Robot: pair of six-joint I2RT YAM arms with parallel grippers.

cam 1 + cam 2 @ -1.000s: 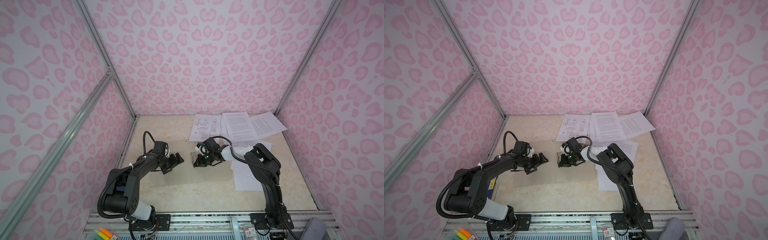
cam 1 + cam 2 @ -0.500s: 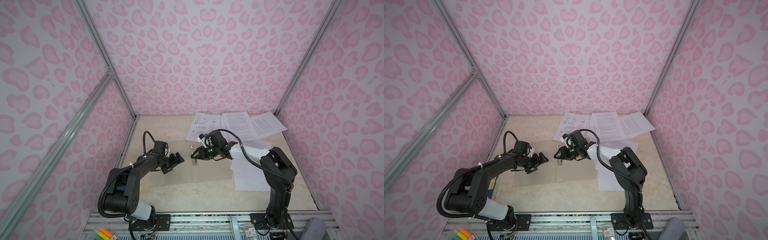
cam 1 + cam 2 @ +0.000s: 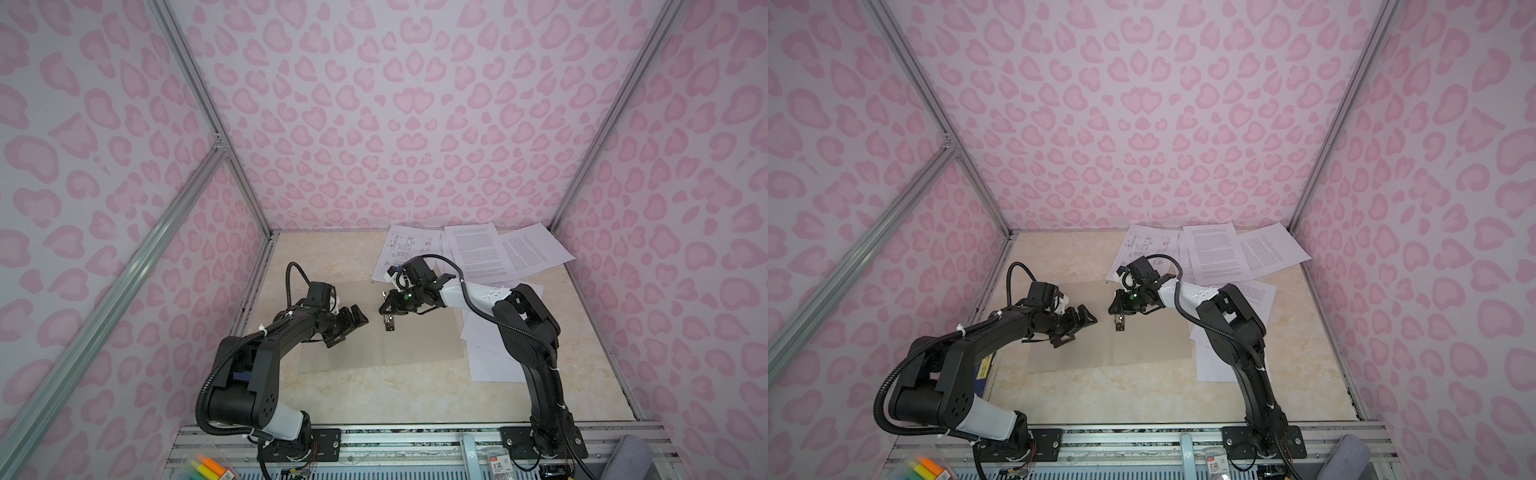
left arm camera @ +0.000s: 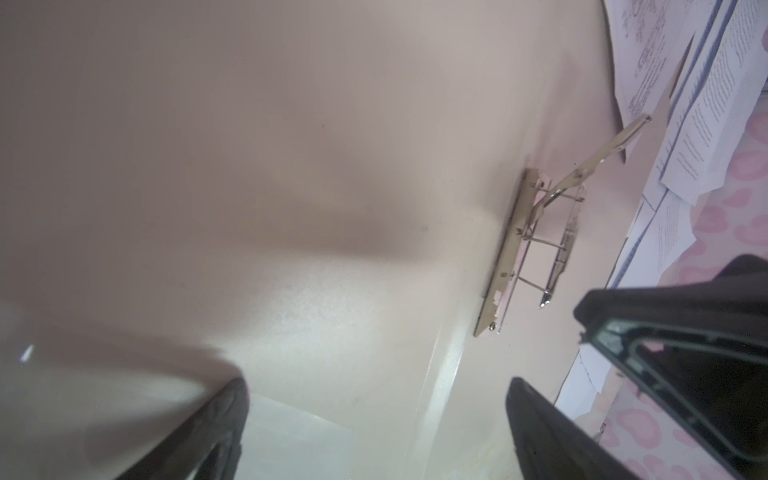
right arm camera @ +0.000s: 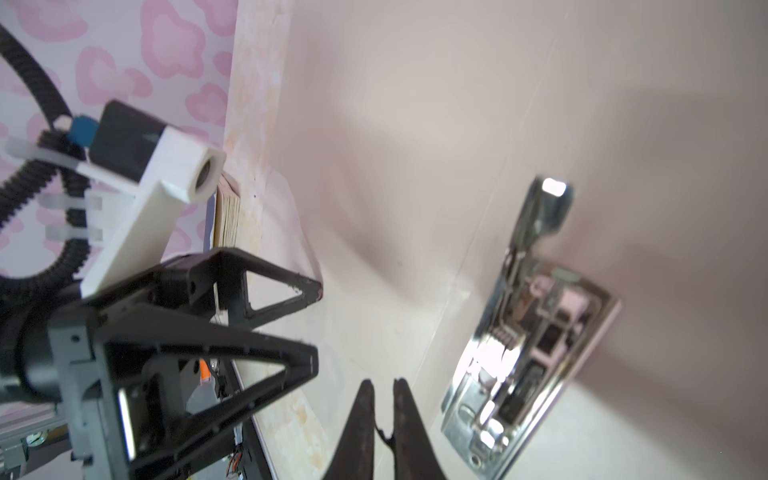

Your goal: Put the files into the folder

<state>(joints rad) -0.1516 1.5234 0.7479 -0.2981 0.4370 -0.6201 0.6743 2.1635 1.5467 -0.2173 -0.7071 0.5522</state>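
The grey-beige folder (image 3: pixel 424 345) (image 3: pixel 1150 345) lies open and flat in the middle of the table. A metal clip (image 3: pixel 389 324) (image 3: pixel 1119 324) (image 4: pixel 523 245) (image 5: pixel 528 332) sits at its spine with its lever raised. My left gripper (image 3: pixel 353 328) (image 3: pixel 1081 328) (image 4: pixel 378 386) (image 5: pixel 318 320) hovers open over the left leaf, holding nothing. My right gripper (image 3: pixel 383 307) (image 3: pixel 1112 309) (image 5: pixel 381 384) hangs just above and beside the clip, its fingers nearly together and empty. The files (image 3: pixel 473 249) (image 3: pixel 1212 249) (image 4: pixel 715 83) lie fanned at the back right. More sheets (image 3: pixel 490 357) lie under the right arm.
A dark blue book (image 3: pixel 984 370) (image 5: pixel 228 216) lies by the left wall under the left arm. Highlighters (image 3: pixel 208 467) and a grey object (image 3: pixel 627 457) sit past the front rail. Pink patterned walls close in three sides.
My right gripper has risen off the clip and moved a little toward the back. The left arm has stayed in place.
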